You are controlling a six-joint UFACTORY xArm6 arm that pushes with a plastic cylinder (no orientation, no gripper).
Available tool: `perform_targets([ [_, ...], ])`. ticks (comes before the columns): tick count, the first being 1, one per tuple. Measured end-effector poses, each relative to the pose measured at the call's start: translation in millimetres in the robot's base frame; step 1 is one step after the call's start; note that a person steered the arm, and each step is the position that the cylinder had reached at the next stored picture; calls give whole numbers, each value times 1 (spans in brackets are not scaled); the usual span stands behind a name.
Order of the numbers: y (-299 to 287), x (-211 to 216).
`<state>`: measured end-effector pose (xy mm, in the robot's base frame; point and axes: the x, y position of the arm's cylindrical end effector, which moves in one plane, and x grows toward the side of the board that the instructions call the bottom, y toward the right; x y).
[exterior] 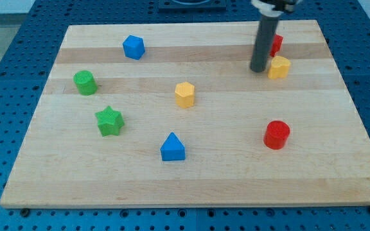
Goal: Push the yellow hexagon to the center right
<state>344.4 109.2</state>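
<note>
A yellow hexagon (184, 94) stands near the middle of the wooden board (191, 186). A second yellow block (279, 67) of unclear shape sits at the upper right. My tip (258, 69) rests on the board just left of that second yellow block, touching or nearly touching it, and well to the upper right of the yellow hexagon. A red block (275, 43) is partly hidden behind the rod.
A blue cube (133, 47) is at the upper left, a green cylinder (85, 83) and a green star (109, 121) at the left, a blue triangle (173, 147) at the bottom middle, a red cylinder (276, 135) at the lower right.
</note>
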Motion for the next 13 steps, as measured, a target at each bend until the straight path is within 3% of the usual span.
perform_targets([
  [2, -154, 9],
  [3, -182, 55],
  [6, -136, 64],
  [7, -136, 95],
  [9, -131, 107],
  [13, -63, 87],
])
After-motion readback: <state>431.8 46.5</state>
